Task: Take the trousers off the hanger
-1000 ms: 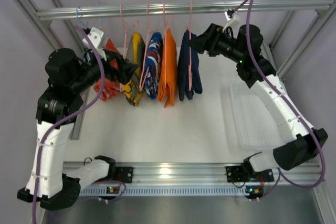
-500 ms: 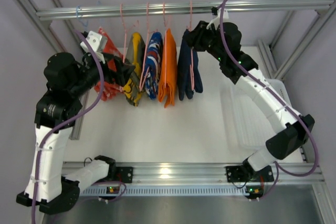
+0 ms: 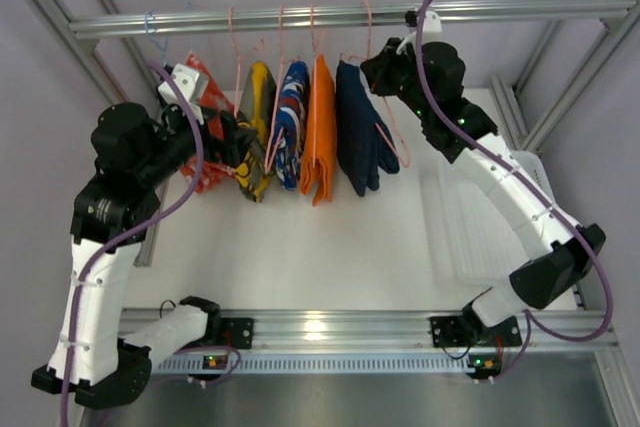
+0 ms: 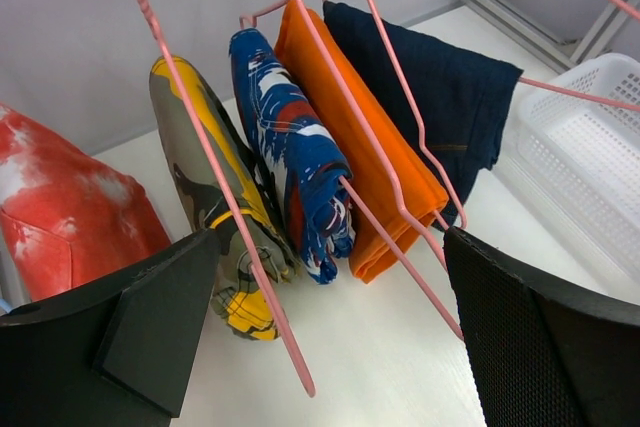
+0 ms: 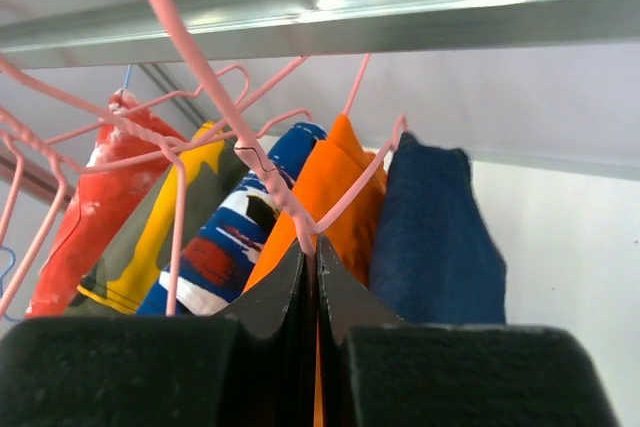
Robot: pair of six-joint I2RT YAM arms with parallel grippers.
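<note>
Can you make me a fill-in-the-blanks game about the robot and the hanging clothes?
The right gripper pinches a thin wire hanger coloured ___.
The garment beside the dark navy denim trousers is plain ___.
The jaws of the left gripper stand ___.
Missing words: pink, orange, open.

The right fingers (image 5: 265, 307) hide part of the hanger (image 5: 270, 187)'s upper wire.

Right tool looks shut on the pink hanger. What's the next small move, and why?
Probably lift the right tool slightly to unhook the hanger from the rail: its jaws are shut on the wire, and the trousers hang on it.
</note>
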